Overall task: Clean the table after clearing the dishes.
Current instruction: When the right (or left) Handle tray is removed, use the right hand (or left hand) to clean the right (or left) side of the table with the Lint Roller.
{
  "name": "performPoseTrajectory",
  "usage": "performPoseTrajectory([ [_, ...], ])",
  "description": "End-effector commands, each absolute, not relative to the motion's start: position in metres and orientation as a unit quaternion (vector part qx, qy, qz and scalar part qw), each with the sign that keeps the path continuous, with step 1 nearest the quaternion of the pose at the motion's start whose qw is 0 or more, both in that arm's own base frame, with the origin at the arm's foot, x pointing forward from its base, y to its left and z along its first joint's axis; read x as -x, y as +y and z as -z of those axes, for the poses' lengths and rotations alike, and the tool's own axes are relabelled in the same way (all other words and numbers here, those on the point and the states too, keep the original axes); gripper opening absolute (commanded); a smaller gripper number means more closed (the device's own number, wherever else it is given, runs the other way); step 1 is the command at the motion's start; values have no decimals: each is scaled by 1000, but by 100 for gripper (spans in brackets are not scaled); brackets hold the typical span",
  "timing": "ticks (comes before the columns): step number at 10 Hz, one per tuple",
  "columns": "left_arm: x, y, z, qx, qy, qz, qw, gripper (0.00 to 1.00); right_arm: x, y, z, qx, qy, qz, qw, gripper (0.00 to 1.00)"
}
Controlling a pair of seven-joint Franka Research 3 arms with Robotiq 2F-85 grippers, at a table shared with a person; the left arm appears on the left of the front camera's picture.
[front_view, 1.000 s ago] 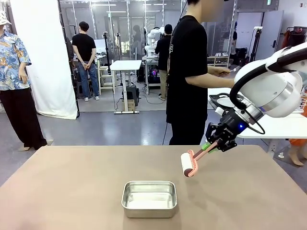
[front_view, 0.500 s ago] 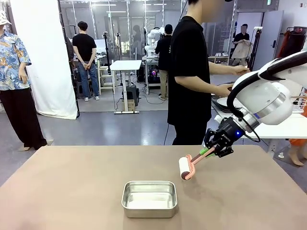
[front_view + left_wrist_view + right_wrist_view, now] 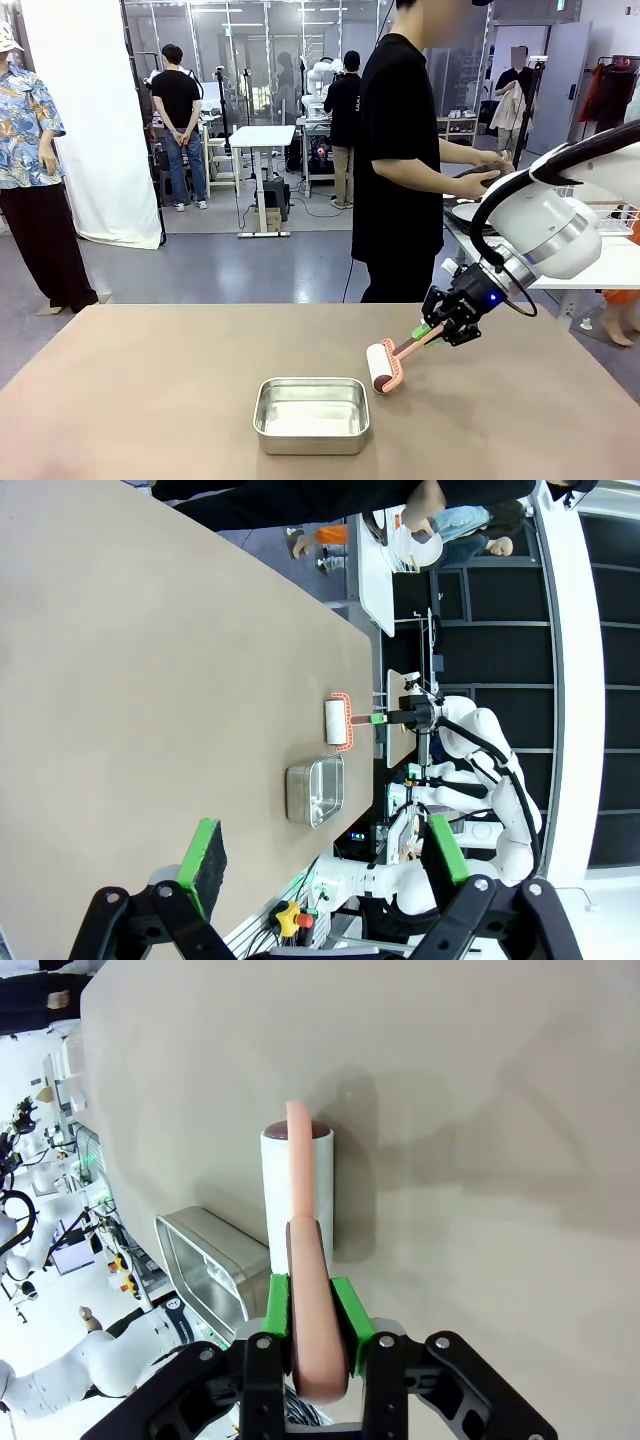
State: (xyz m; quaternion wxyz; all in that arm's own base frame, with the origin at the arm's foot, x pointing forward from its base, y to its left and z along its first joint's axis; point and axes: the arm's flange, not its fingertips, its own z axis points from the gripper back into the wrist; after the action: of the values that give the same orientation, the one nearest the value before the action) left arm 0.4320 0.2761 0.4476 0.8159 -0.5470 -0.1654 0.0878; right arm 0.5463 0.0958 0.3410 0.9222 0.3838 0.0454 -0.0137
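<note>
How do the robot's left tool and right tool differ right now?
The left tool stands wide open with nothing between its green pads; the right tool is shut on the pink handle of a lint roller. The left tool hangs above the table, away from the steel pan; the right tool reaches low, roller near the tabletop. Both are black with green pads.

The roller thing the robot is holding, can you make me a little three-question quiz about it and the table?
1. True or false: the right gripper is shut on the lint roller's pink handle.
2. What lies nearest the roller on the table? A) steel pan B) cup C) book
3. Fill in: the left gripper's jaws are ____.

Key: 1 true; 2 A; 3 open.
</note>
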Motion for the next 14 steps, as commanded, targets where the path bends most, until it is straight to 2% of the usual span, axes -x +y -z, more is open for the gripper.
performPoseTrajectory([
  [1,-430,278,-449,547,-167,-88,815,100,-542,91,-328,-397,35,12,917,23],
  [5,-430,278,-449,547,-167,-88,815,100,-536,61,-299,-385,16,37,922,23],
  [10,-430,278,-449,547,-167,-88,815,100,-536,6,-299,-379,-17,69,923,23],
  [14,-430,278,-449,547,-167,-88,815,100,-536,-29,-311,-337,-41,67,938,23],
])
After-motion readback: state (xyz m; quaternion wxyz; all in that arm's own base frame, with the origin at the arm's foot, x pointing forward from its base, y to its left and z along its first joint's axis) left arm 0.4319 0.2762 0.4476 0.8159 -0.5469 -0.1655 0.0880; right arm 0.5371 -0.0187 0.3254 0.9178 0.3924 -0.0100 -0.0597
